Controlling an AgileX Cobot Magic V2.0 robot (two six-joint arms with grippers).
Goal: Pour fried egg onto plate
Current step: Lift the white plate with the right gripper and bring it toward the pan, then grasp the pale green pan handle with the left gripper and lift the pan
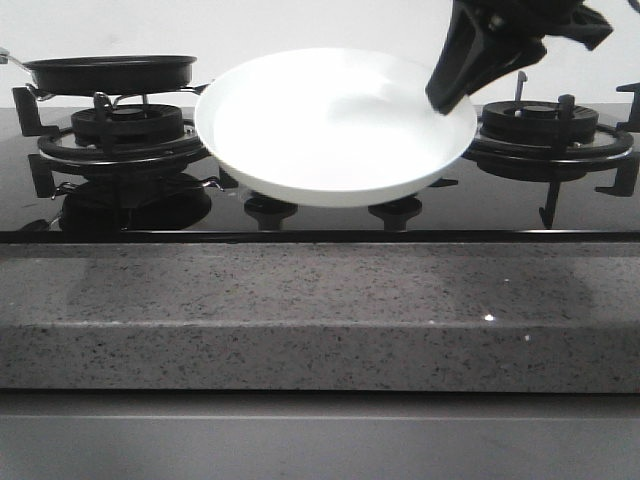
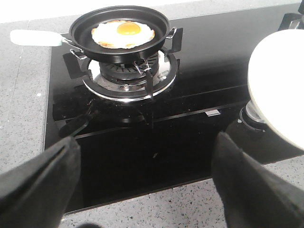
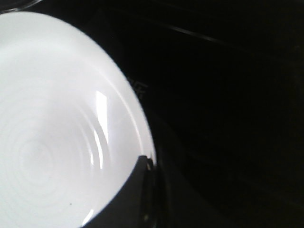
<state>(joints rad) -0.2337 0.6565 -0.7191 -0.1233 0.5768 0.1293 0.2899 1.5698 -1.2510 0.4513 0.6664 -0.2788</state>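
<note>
The glass hob (image 1: 320, 205) spanned the frame behind the speckled stone counter (image 1: 320, 310), with a burner at each end. Your right gripper (image 1: 455, 95) pinched the rim of the plate (image 1: 335, 125) on its right side and held it lifted clear of the glass between the two burners, tilted so its open face turned toward the front camera. The right wrist view showed one dark finger (image 3: 137, 190) lying over the white rim; the grip read as firm.

The black frying pan (image 2: 119, 29) sat level on the left burner (image 2: 128, 76), touching nothing but the grate. Its pale handle (image 2: 35, 38) ran out away from the plate, toward the robot's left, so the pan's long axis lay roughly across the hob.

Your left gripper (image 2: 145, 183) stood wide apart and empty, high over the hob's near edge. The pan lay ahead of it; the handle lay ahead and off to its left. This arm was the nearer one to the handle, judged the likely next grasp.

The fried egg (image 2: 123, 33) lay flat in the pan, yolk up, filling most of the base. Nothing was poured yet.
</note>
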